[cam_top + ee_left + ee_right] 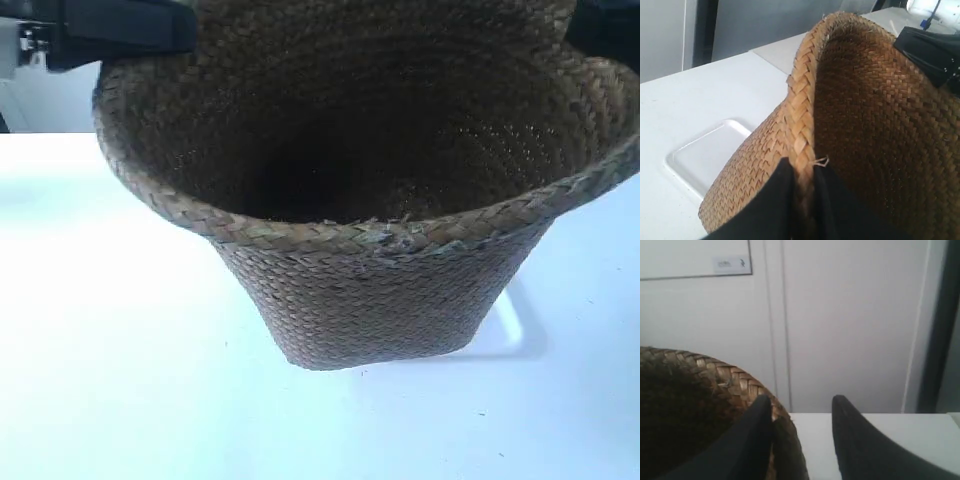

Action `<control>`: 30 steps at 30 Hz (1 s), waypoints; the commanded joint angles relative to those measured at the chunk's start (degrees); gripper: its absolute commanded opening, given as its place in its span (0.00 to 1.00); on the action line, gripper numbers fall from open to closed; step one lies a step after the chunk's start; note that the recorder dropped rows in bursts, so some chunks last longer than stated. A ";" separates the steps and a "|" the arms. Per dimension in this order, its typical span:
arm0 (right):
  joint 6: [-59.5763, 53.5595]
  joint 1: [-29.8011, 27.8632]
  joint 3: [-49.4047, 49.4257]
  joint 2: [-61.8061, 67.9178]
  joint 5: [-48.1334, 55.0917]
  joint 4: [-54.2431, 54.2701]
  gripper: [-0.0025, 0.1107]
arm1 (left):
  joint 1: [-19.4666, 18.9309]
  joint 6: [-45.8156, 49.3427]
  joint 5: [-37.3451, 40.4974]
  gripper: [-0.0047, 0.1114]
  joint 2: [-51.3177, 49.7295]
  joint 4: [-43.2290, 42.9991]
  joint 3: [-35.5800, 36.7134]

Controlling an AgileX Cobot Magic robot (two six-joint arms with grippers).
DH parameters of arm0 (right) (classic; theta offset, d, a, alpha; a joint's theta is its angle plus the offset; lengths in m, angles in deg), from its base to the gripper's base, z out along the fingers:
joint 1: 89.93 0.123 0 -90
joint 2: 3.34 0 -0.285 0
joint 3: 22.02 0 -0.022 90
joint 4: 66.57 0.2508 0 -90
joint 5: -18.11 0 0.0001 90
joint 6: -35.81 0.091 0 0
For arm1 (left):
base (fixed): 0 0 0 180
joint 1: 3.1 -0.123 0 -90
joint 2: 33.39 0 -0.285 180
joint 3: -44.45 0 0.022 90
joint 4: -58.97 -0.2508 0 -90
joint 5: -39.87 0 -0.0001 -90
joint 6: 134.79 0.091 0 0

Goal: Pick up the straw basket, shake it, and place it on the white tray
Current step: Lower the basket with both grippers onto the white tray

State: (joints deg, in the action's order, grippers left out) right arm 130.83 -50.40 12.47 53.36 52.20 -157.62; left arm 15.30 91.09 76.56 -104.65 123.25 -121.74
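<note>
The straw basket (370, 300) fills the exterior view, tilted with its dark mouth toward the camera. My left gripper (801, 167) is shut on the basket's braided rim (802, 115), one black finger outside the wall and one inside. My right gripper (801, 400) is open. One of its fingers (757, 430) lies inside the basket against the rim (725, 375); the other stands well clear of the outer side. The white tray (705, 155) lies flat on the table beside the basket's base. Dark arm parts (120, 30) show above the rim.
The white tabletop (100, 350) spreads around and below the basket. In the left wrist view the other arm's black gripper (935, 55) sits at the far rim. A pale wall with panel seams (850, 330) stands behind the table.
</note>
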 commanded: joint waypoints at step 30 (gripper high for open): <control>-19.34 -33.91 -11.55 31.68 -10.45 17.23 0.02 | 6.37 3.69 -8.79 0.04 -36.15 -2.23 -24.99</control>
State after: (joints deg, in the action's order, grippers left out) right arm 111.25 -82.47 1.11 83.26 31.95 -137.94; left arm 22.36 92.96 69.37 -140.92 120.32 -145.15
